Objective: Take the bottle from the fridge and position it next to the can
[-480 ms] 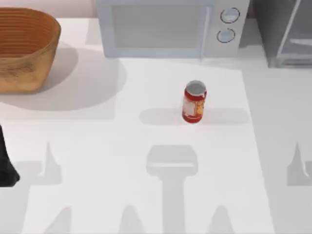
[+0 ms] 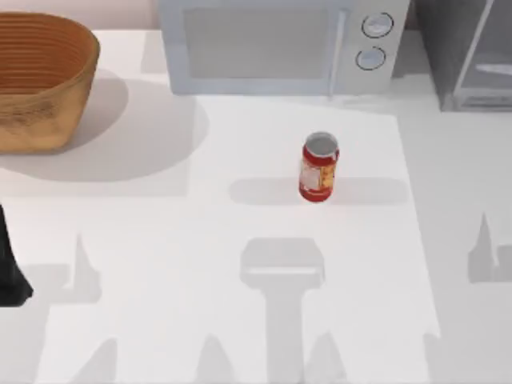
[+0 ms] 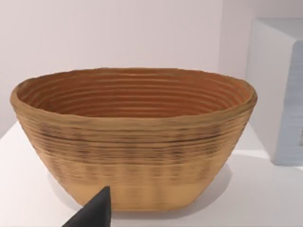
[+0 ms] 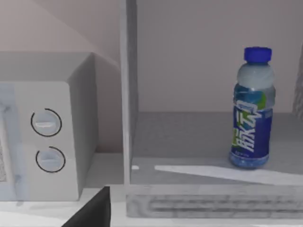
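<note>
**Bottle upright in the fridge, ahead of the right arm's camera; can alone on the table**

Item: the bottle (image 4: 252,109). Clear blue plastic, blue cap, blue-green-white label. It stands upright on the floor of the fridge (image 4: 199,198), long axis vertical, set back from the front lip and toward the side away from the pale door frame. Nothing touches it.

Item: the fridge. Dark grey cabinet at the table's far right corner in the top view (image 2: 468,52), just right of the white microwave (image 2: 280,44). Its interior is exposed to the right wrist camera, so the door appears to be out of the way.

Item: the can (image 2: 319,166). Red, upright, on the white mat in mid-table, well apart from the fridge, with bare surface on either side.

Item: the right gripper. A single dark fingertip (image 4: 92,213) juts into the right wrist view in front of the microwave's base; whether the jaws are spread or closed, I cannot tell. Nothing appears to be held.

Item: left arm (image 2: 10,272), parked at the table's left edge, its wrist camera facing the woven basket (image 3: 132,137). Its jaw state I likewise cannot tell.

Judgement: the right arm is the nearer one. The bottle lies ahead of it, inside the cabinet, so a level reach to the upright body looks called for.
</note>
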You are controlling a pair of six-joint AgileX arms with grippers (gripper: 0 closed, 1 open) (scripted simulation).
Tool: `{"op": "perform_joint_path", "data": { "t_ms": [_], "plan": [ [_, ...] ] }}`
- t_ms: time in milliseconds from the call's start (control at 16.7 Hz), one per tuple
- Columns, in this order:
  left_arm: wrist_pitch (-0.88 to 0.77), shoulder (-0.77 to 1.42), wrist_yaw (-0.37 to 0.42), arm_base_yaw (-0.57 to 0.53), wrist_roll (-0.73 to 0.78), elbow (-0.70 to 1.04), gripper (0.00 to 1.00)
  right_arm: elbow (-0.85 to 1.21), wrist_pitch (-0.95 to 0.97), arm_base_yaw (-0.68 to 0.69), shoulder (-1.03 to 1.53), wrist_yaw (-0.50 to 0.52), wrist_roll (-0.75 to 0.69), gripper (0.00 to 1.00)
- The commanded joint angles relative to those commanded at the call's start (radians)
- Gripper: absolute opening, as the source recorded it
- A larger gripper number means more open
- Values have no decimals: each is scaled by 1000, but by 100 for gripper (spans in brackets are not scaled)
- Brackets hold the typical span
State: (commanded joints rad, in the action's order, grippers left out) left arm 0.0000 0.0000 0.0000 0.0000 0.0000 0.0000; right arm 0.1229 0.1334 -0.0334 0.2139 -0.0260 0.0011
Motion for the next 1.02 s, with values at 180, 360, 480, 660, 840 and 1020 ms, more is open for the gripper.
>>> {"op": "perform_joint_path", "data": {
  "t_ms": [180,360,480,660,840,1020],
  "plan": [
    [0,0,0,0,0,0,100,119,130,-31,241,-28,0,100],
    [0,0,0,0,0,0,100,259,281,-67,561,-61,-1,100],
    [0,0,0,0,0,0,100,357,388,-93,787,-84,-2,100],
    [0,0,0,0,0,0,100,503,547,-132,1091,-118,-5,100],
    [0,0,0,0,0,0,100,639,695,-168,1379,-149,-8,100],
    [0,0,0,0,0,0,100,759,826,-199,1642,-177,-10,100]
  ]
}}
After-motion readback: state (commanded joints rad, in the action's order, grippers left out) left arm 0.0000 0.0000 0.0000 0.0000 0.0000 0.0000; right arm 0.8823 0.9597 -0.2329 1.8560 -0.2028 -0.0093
